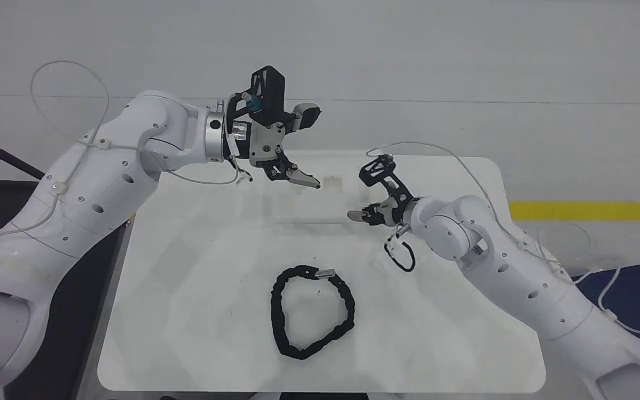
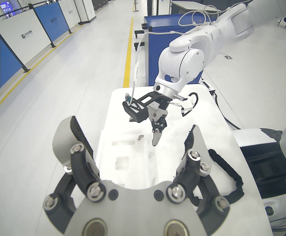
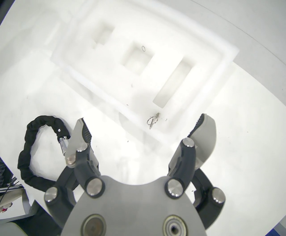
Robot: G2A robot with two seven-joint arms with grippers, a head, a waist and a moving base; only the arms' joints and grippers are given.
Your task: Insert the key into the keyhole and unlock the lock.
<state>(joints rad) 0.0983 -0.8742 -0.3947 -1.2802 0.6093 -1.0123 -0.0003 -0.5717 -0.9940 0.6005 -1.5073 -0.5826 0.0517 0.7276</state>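
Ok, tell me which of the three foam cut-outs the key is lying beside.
The long, narrow cut-out at the end of the row: the key lies just off its short end. The squarer middle one and the far one lie farther off.

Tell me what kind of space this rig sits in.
Most likely an industrial hall or robotics test floor, not a home or office. A yellow floor line runs along the pale floor, blue and white partition panels fence off bays, and a blue cabinet stands behind the white table.
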